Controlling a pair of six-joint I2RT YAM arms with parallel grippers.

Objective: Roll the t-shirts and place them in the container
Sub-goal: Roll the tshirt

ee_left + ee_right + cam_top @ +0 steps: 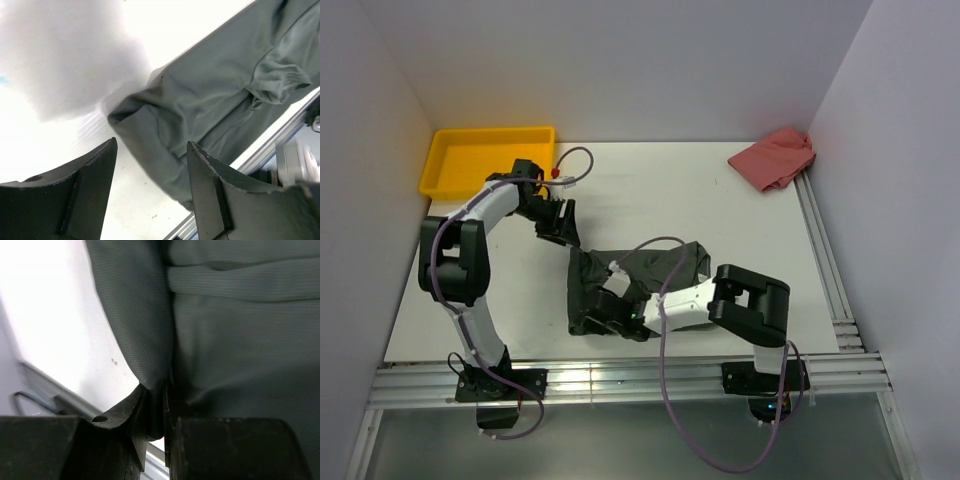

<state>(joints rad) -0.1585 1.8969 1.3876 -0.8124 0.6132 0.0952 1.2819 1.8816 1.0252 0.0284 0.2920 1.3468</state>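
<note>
A dark charcoal t-shirt (655,268) lies folded into a rough band across the middle of the table. My left gripper (558,226) hovers at its far left corner. In the left wrist view that gripper (152,146) stands open, and the shirt (215,90) lies below and beyond the tips, not pinched. My right gripper (610,312) is at the shirt's near left edge. In the right wrist view it (156,390) is shut on a fold of the shirt (240,340), with fabric bunched between the jaws.
A yellow tray (448,170) sits at the back left, just behind the left arm. A crumpled pink-red cloth (775,158) lies at the back right against the wall. Metal rails (620,382) run along the near edge and the right side.
</note>
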